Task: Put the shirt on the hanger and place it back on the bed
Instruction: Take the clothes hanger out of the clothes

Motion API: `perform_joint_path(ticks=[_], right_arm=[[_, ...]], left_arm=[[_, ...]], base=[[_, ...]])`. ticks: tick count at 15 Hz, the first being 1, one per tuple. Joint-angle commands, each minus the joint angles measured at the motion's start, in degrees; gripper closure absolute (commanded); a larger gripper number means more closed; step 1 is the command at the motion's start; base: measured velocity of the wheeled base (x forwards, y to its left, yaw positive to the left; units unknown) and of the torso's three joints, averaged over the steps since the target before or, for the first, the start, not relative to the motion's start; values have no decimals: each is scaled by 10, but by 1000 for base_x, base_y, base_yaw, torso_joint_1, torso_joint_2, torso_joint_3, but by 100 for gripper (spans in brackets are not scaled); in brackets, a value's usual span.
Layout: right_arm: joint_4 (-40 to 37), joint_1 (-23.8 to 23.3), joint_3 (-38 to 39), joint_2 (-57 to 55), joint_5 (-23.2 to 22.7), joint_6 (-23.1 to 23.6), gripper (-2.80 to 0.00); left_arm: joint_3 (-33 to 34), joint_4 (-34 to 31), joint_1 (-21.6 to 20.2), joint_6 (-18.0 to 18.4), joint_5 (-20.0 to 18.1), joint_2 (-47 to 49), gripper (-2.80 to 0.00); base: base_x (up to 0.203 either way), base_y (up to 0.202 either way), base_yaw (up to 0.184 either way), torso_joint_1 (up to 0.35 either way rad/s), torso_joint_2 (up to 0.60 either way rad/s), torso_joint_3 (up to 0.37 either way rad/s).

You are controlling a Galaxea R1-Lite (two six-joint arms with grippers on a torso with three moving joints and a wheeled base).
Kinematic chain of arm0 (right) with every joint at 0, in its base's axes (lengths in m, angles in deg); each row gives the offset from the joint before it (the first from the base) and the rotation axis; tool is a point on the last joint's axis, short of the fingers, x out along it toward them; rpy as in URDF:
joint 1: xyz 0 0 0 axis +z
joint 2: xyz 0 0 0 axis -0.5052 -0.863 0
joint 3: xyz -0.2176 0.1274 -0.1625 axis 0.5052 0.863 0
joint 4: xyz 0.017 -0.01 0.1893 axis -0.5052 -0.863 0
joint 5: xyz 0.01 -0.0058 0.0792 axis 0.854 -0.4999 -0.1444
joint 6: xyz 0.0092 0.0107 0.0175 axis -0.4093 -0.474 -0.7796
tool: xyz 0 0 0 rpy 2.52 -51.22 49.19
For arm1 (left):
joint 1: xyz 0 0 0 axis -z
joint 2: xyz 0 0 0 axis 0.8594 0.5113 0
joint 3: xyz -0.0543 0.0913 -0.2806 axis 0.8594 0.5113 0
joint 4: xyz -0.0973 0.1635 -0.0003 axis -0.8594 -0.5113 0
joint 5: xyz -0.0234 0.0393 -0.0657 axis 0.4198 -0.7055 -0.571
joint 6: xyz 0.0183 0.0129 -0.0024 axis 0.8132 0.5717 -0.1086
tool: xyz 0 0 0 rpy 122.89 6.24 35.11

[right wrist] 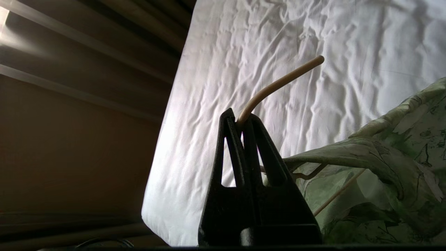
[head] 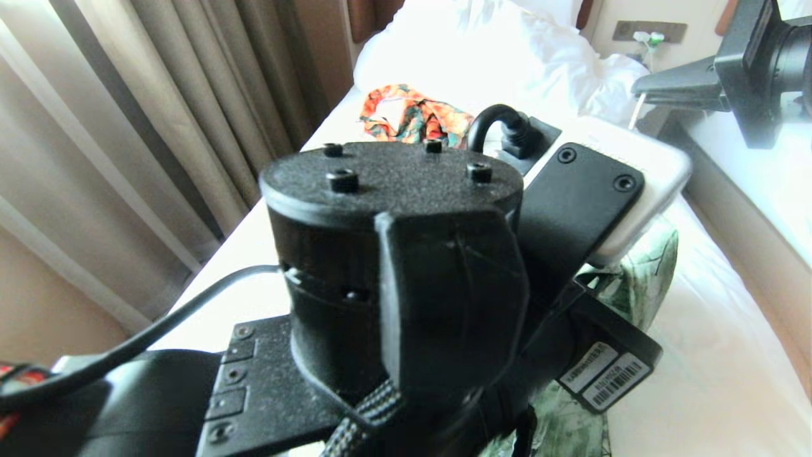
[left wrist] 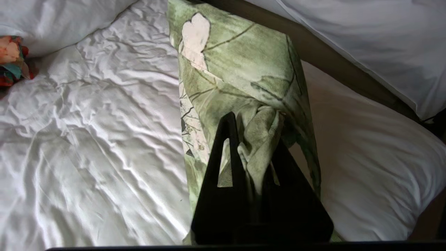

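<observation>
The light green shirt hangs above the bed's wrinkled white sheet. My left gripper is shut on a bunched fold of it. My right gripper is shut on the cream hook of the hanger, held over the bed. A thin hanger wire runs under the shirt beside that gripper. In the head view my left wrist fills the middle and hides its fingers. Only strips of the shirt show past it, and the right gripper reaches in from the upper right.
An orange and dark green garment lies on the bed near the bunched white duvet. Beige curtains hang along the bed's left side. Another white bed stands across a narrow aisle on the right.
</observation>
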Motion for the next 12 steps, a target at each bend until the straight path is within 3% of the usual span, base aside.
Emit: perform_joint_path(ticks=[1,7,9,12], right_arm=[[-1,0,-1,5,-2,-2,0],[-2,0,0,9,-2,-2,0],[0,-1,-1,5,2,-2,0],[1,-3,-13,-4,3,0,0]], left_arm=[[0,3,-12,1,1,7,-280],[-22,0,-69,3,0,-24,-280],[-10,-4,-66,2,-1,-36,-280],[62,-3,-45,0,-1,-42,-280]], base=[[0,0,0,0,0,0],[0,0,0,0,0,0],[0,0,0,0,0,0],[0,0,0,0,0,0]])
